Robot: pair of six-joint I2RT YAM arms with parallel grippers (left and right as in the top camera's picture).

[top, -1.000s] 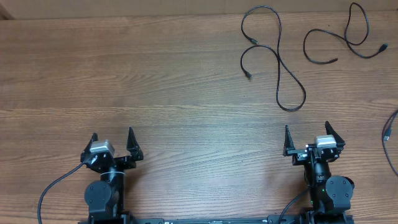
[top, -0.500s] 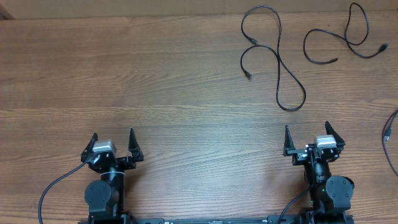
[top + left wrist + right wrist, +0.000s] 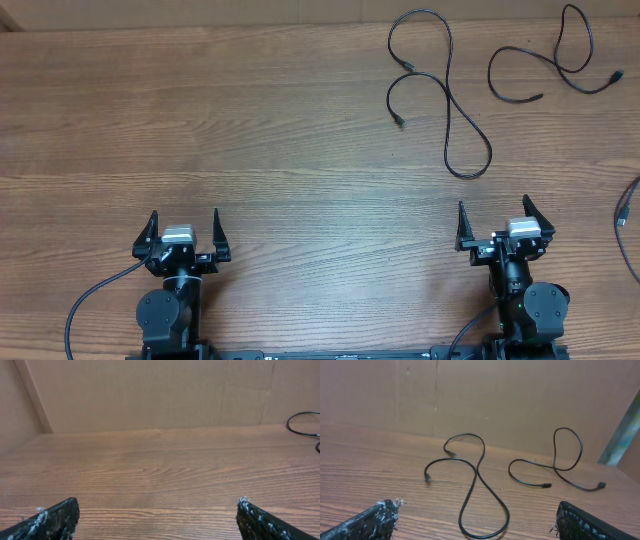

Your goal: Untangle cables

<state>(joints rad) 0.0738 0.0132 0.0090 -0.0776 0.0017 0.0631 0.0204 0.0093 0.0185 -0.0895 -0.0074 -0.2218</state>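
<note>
Left gripper [image 3: 184,217] and right gripper [image 3: 493,205] both spread wide, holding nothing; cables [image 3: 447,93] lie loose on the table [image 3: 250,120], well away from both

Overhead view straight down on the wooden table [image 3: 250,120], fairly high, left wrist view low over the table, facing its far cardboard wall [image 3: 150,395], right wrist view equally low, facing likewise, sharing the cables [image 3: 479,471] at the table's far right with overhead
</note>
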